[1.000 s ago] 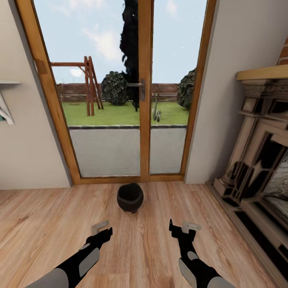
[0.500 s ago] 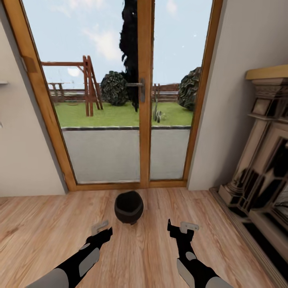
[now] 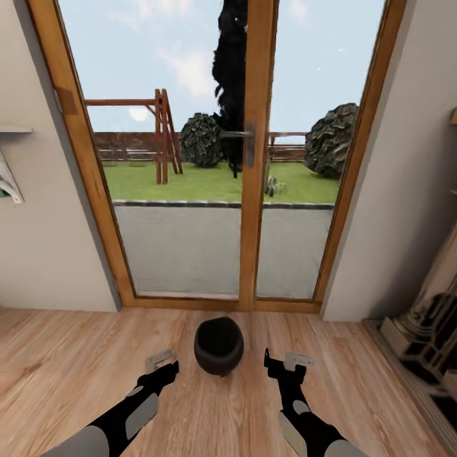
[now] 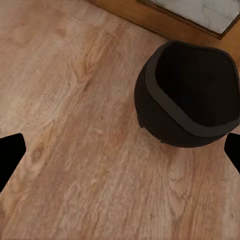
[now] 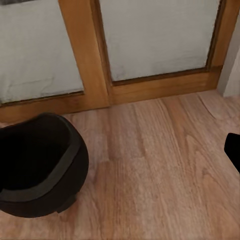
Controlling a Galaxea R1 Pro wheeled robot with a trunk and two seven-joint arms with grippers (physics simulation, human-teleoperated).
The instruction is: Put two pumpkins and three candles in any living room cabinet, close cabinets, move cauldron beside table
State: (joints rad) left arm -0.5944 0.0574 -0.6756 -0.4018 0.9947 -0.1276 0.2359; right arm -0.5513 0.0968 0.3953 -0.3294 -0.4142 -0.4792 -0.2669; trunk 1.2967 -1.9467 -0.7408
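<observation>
The black cauldron (image 3: 219, 346) stands upright on the wooden floor just in front of the glass doors, mouth up and nothing visible inside. It sits ahead of and between my two grippers. My left gripper (image 3: 162, 367) hovers left of it, open, and the left wrist view shows the cauldron (image 4: 187, 95) beyond its spread fingertips (image 4: 10, 155). My right gripper (image 3: 282, 367) hovers to the cauldron's right, open and holding nothing. The right wrist view has the cauldron (image 5: 37, 165) off to one side. The pumpkins, candles, cabinet and table are out of view.
Wood-framed glass doors (image 3: 257, 190) stand close ahead, shut, with a garden beyond. The stone-coloured fireplace (image 3: 425, 330) juts in at the right edge. A wall shelf (image 3: 9, 171) hangs at the left. Wooden floor (image 3: 76, 368) lies open to the left.
The camera has moved forward and turned left: the fireplace slid to the right edge. The cauldron now lies closer, level with my grippers. The arms hold the same pose.
</observation>
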